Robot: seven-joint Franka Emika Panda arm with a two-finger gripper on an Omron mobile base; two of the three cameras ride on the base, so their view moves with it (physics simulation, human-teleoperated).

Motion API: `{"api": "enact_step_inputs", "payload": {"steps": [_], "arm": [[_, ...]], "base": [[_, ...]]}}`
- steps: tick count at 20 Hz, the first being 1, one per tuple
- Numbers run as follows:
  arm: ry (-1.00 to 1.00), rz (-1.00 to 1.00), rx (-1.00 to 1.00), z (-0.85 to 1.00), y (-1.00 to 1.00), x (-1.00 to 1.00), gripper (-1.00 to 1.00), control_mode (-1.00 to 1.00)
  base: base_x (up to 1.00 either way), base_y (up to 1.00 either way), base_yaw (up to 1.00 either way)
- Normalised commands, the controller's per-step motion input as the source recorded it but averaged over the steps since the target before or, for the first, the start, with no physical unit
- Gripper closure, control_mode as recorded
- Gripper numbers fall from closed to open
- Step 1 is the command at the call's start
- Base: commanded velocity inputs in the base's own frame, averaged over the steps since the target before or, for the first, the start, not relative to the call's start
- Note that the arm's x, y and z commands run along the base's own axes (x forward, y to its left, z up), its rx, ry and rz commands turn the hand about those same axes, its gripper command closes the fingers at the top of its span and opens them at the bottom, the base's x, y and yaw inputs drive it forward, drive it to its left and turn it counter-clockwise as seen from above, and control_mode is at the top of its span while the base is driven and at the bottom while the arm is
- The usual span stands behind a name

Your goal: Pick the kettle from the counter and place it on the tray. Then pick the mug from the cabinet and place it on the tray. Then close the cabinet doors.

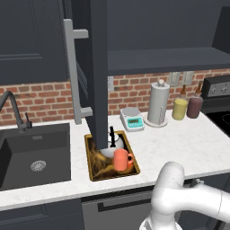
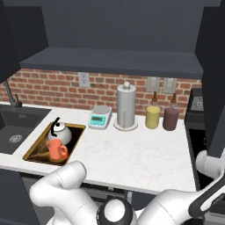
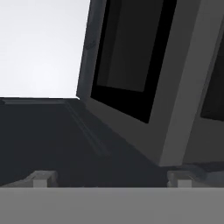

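You have the dark navy wall cabinet (image 2: 118, 61) standing open above the red brick backsplash (image 2: 48, 90), its shelf bare. One of its tall navy flat-panel doors (image 1: 99, 72) swings out edge-on toward you in the left base view, with its long grey bar handle (image 1: 72, 67) facing left. In the right base view the other door (image 2: 213, 79) hangs open at the right edge.

Below, the white speckled stone counter (image 1: 179, 143) runs from the dark inset sink (image 1: 36, 155) to the black stove (image 1: 218, 101).

On the counter just right of the sink lies the rectangular dark tray with a gold rim and golden-brown swirls (image 1: 92, 168). The small squat silver-white kettle with a thin black handle (image 2: 59, 131) sits upright at its far end, and the coral-orange mug with a loop handle (image 1: 122, 159) stands just in front of it, close enough that you cannot tell whether they touch.

Against the backsplash you see a tall white paper-towel roll (image 1: 158, 103), a small white kitchen scale (image 1: 132, 119) to its left, and a yellow jar (image 1: 180, 107) and a dark-red jar (image 1: 195, 105) to its right.

In the hand view, your gripper (image 3: 111, 177) has its two fingertips spread wide and holds nothing, facing dark grey panels.
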Motion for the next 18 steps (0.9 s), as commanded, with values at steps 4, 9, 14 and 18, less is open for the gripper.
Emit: {"api": "enact_step_inputs", "payload": {"steps": [4,9,14,18], "arm": [[-0.04,0.00,0.00,0.29,0.00,0.00,-1.00,-1.00],[-0.07,0.00,0.00,0.35,0.00,-0.01,-1.00,-1.00],[-0.03,0.00,-0.01,0.38,0.11,-0.03,-1.00,-1.00],[-0.01,0.00,-0.08,0.32,0.29,-0.02,-1.00,-1.00]], "base": [[0.00,0.00,0.00],[0.00,0.00,0.00],[0.00,0.00,0.00],[0.00,0.00,0.00]]}}
